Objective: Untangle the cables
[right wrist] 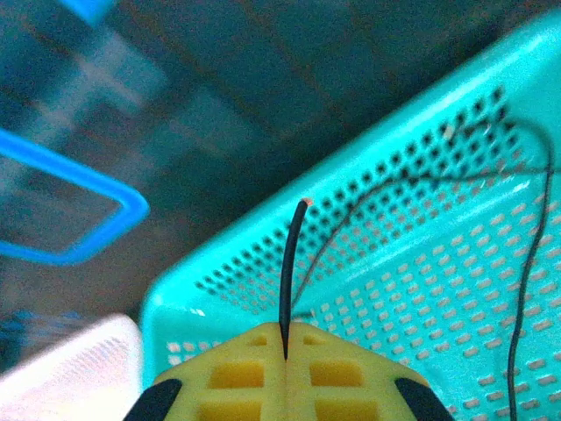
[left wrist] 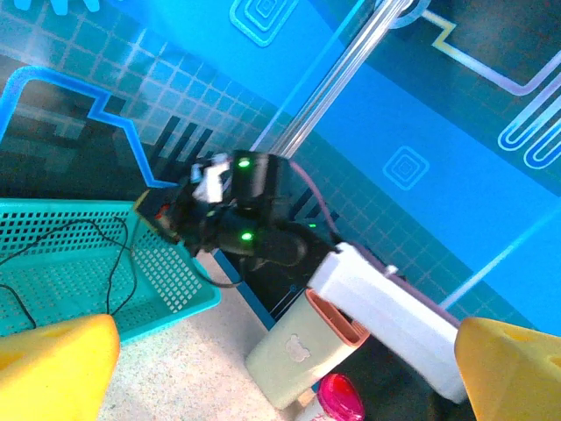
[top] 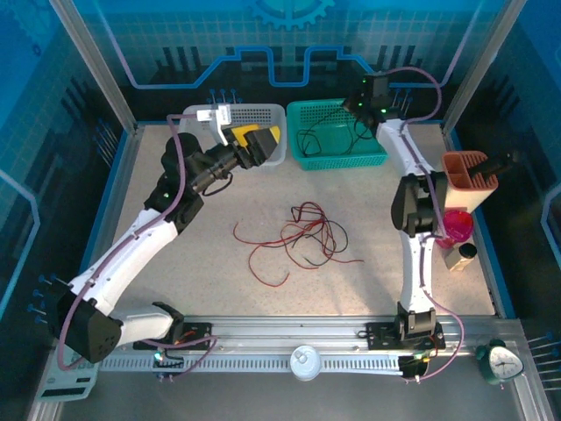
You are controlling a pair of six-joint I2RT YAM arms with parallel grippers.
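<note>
A loose tangle of thin red and black cables (top: 303, 232) lies on the table's middle. One black cable (top: 326, 133) trails into the teal basket (top: 308, 159) at the back. My right gripper (top: 367, 98) hovers over that basket's far right corner. Its yellow fingers (right wrist: 237, 373) are pressed together, and the right gripper (right wrist: 285, 340) is shut on the black cable's end (right wrist: 291, 263), whose tip pokes up past them. My left gripper (top: 263, 140) hangs by the white basket, open; its yellow fingertips (left wrist: 53, 368) stand far apart with nothing between them.
A white basket (top: 277, 112) stands left of the teal basket (left wrist: 79, 281). At the right edge are an orange-rimmed holder (top: 469, 175), a pink item (top: 456, 226) and a small bottle (top: 462, 254). A clock (top: 502, 361) and a white cap (top: 305, 361) sit on the front rail.
</note>
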